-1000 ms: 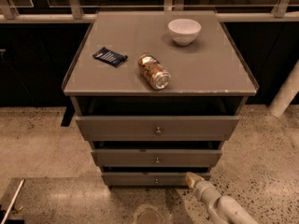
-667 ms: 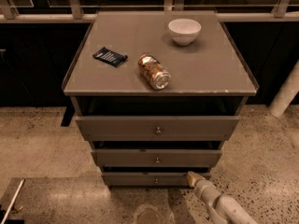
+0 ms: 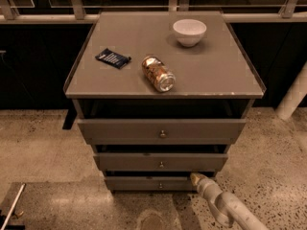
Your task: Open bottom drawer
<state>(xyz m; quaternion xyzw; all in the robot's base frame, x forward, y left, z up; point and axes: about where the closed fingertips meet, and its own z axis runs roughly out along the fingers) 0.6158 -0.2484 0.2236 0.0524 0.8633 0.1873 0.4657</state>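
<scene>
Drawer (image 3: 139,183), lowest, grey, tiny-knobbed; end effector (image 3: 195,178) at its right end.

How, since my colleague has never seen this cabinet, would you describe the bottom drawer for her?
Start at the grey three-drawer cabinet; the bottom drawer is the lowest front, just above the floor. It looks narrowest of the three, with a tiny round knob, and the gripper is near its right end.
</scene>
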